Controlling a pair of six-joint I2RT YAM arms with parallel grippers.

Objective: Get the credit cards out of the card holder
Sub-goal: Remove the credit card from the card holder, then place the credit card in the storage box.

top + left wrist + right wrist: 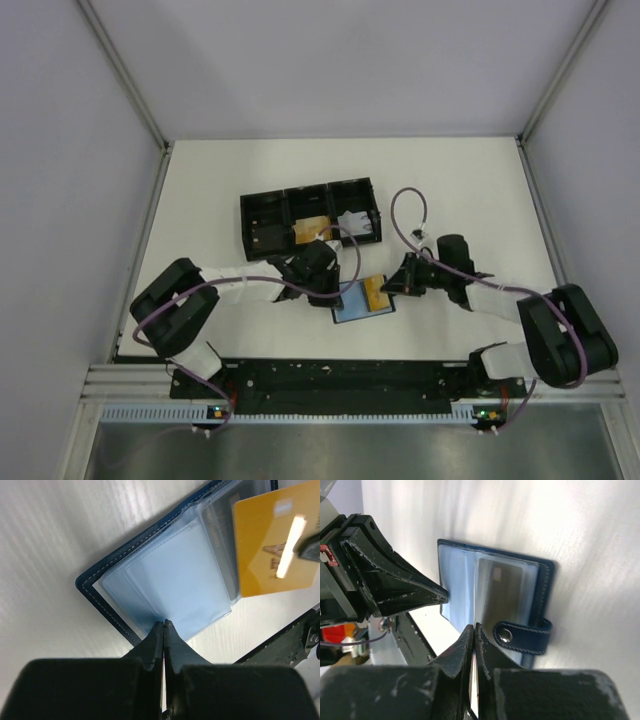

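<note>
The card holder (352, 305) lies open on the white table between the two arms, dark blue outside and pale blue-grey inside (175, 575). Its snap tab (522, 635) is folded inward from one side. My left gripper (164, 623) is shut, and its tips rest on the holder's inner sleeve near the edge. My right gripper (474, 626) is shut on an orange credit card (272, 545), which it holds just over the holder's other half; one of its fingers (311, 546) covers the card's edge. A darker card (497, 592) sits in a clear pocket.
A black three-compartment tray (305, 190) stands behind the holder, with an orange card (310, 228) in its middle compartment and a white item (352, 222) in the right one. Grey walls enclose the table on three sides. The black base rail (330, 378) runs along the near edge.
</note>
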